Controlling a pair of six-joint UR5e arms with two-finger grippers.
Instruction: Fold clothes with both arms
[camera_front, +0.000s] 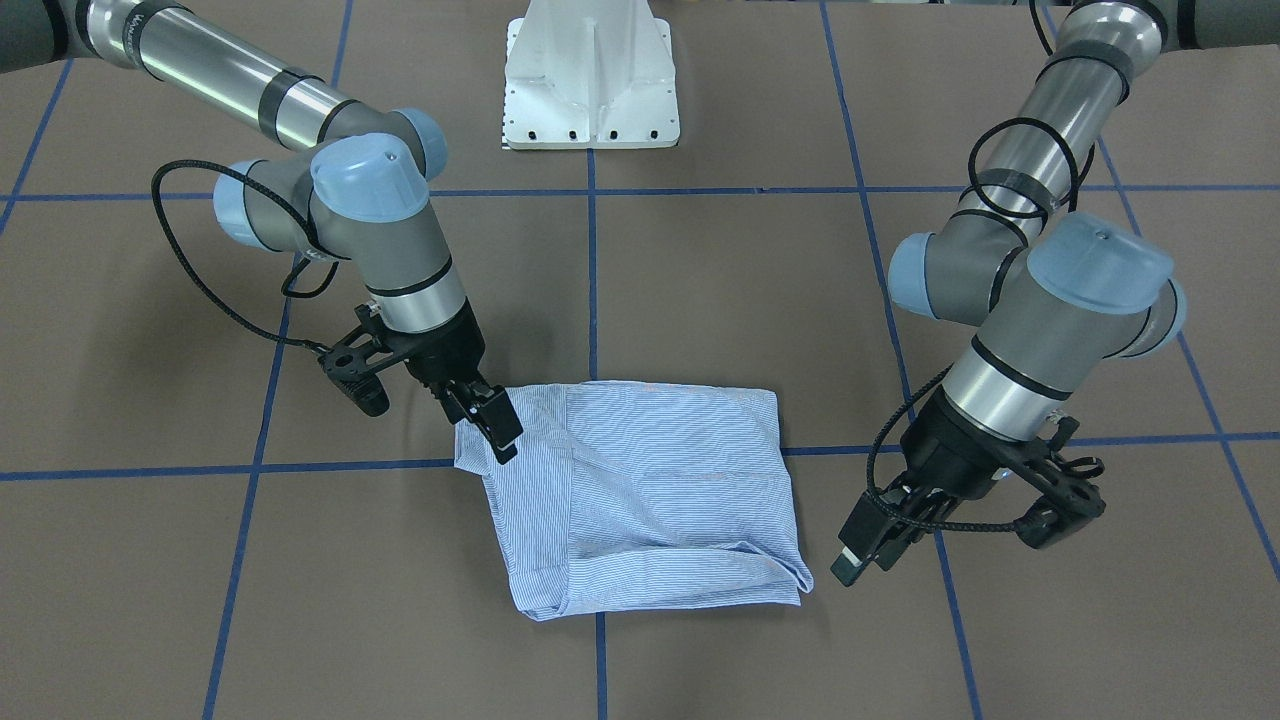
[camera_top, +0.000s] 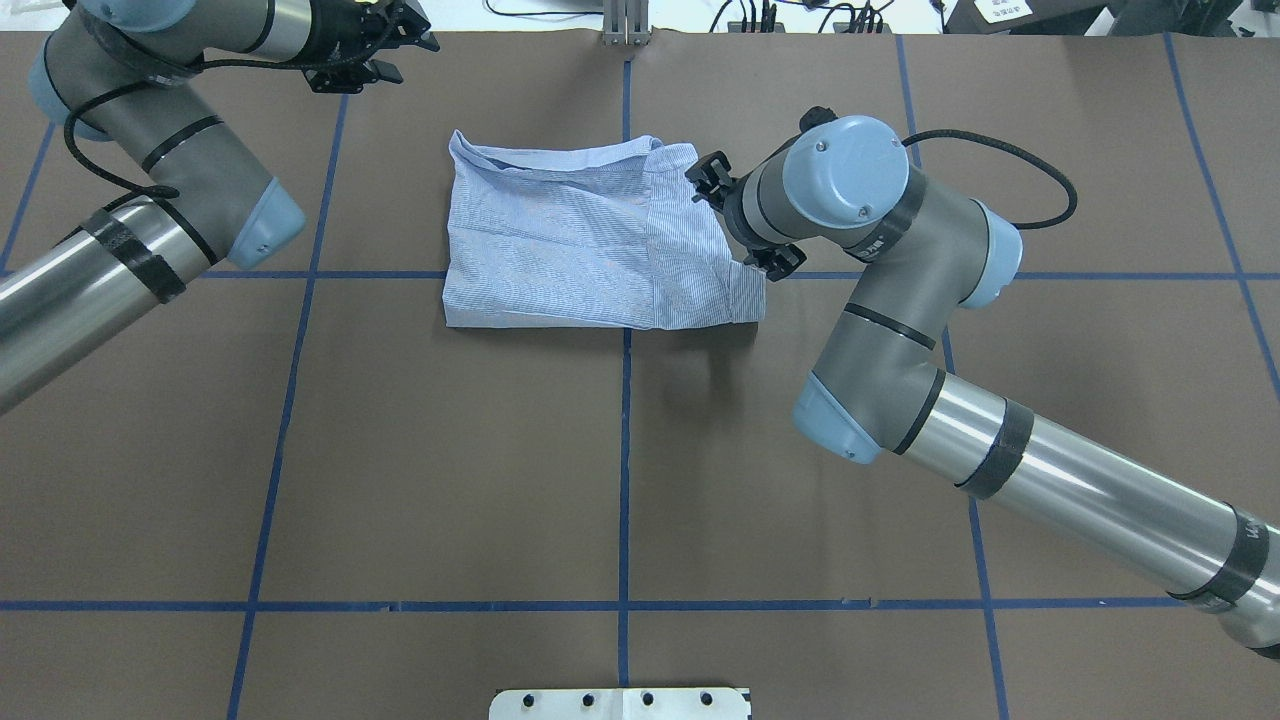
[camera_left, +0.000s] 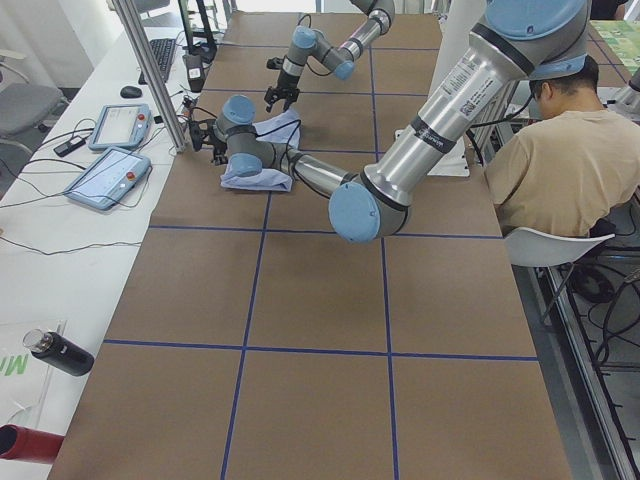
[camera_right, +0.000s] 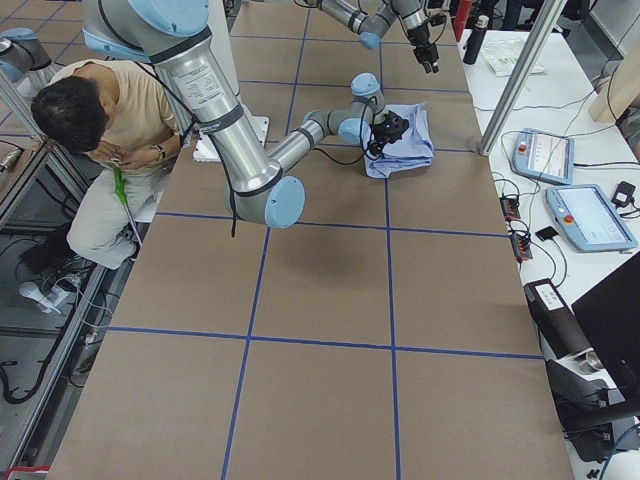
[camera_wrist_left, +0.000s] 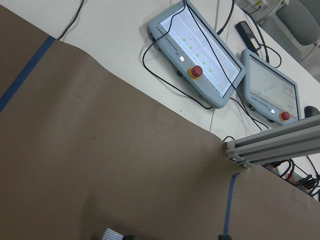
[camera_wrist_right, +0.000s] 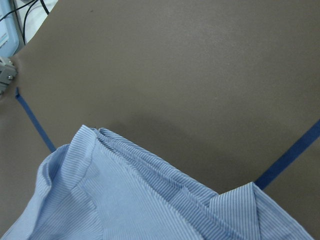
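Observation:
The light blue striped shirt (camera_front: 650, 480) lies folded into a rough rectangle on the brown table; it also shows in the overhead view (camera_top: 590, 240) and the right wrist view (camera_wrist_right: 125, 200). My right gripper (camera_front: 497, 428) hangs low over the shirt's edge on my right side. Its fingers are open, and they do not show in its wrist view. My left gripper (camera_front: 858, 560) is beside the shirt's far corner on my left, apart from the cloth. Its two fingertips stand apart at the bottom edge of the left wrist view (camera_wrist_left: 174, 236), with nothing between them.
The white pedestal base (camera_front: 590, 80) stands at the robot's side of the table. Blue tape lines cross the table. Two teach pendants (camera_wrist_left: 197, 55) and an aluminium post (camera_wrist_left: 275, 145) lie past the far edge. A seated person (camera_left: 560, 160) is behind the robot.

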